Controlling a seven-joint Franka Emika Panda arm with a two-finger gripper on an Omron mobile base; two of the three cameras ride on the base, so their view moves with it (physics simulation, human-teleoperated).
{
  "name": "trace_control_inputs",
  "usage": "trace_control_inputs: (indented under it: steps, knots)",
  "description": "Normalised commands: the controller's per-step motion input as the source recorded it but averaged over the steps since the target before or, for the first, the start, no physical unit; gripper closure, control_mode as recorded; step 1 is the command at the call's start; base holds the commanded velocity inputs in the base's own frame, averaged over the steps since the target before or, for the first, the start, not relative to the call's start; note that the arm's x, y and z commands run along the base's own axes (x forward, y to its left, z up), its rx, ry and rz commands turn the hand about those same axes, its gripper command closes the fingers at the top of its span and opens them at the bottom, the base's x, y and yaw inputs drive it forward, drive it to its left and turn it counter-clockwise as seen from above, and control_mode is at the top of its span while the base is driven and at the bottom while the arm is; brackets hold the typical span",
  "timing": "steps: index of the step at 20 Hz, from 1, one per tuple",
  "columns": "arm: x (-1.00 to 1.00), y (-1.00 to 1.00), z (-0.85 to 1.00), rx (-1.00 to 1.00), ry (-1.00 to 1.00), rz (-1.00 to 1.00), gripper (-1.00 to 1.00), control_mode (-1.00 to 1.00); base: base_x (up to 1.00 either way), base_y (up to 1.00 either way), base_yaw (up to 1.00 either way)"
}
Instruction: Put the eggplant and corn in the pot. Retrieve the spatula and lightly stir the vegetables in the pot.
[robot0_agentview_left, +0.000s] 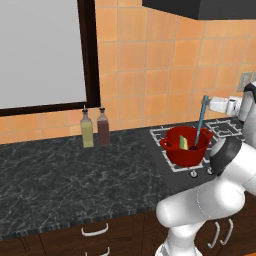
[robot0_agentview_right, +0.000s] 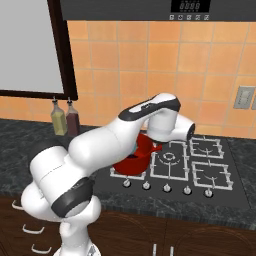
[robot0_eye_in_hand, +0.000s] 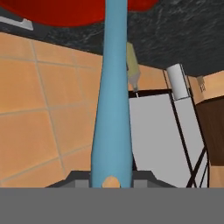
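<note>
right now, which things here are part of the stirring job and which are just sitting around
Part of the job:
- pot on the stove
- corn inside the pot
- eggplant, dark shape beside the corn
- spatula, upright in the pot, held by the gripper

Just sitting around:
- yellow bottle
- dark red bottle
- wall outlet

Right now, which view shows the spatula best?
Left base view: the spatula stands nearly upright, blade end down in the pot, handle top at the gripper. Hand view shows just its blue handle close up; in the right base view the arm covers it.
</note>
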Motion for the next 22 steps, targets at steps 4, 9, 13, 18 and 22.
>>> trace_control_inputs:
  steps: [4, 9, 13, 18, 22]
  knots:
    - [0.0, 0.0, -0.01, 0.01, 0.0, 0.02, 1.0, -1.0, 0.0, 0.0, 0.0]
    - [0.0, 0.25, 0.0, 0.11, 0.0, 0.0, 1.0, -1.0, 0.0, 0.0, 0.0]
    - [0.0, 0.35, 0.0, 0.14, -0.02, 0.01, 1.0, -1.0, 0.0, 0.0, 0.0]
    - [0.0, -0.05, 0.0, 0.09, -0.03, 0.01, 1.0, -1.0, 0.0, 0.0, 0.0]
    - [0.0, -0.33, -0.01, 0.08, 0.0, 0.04, 1.0, -1.0, 0.0, 0.0, 0.0]
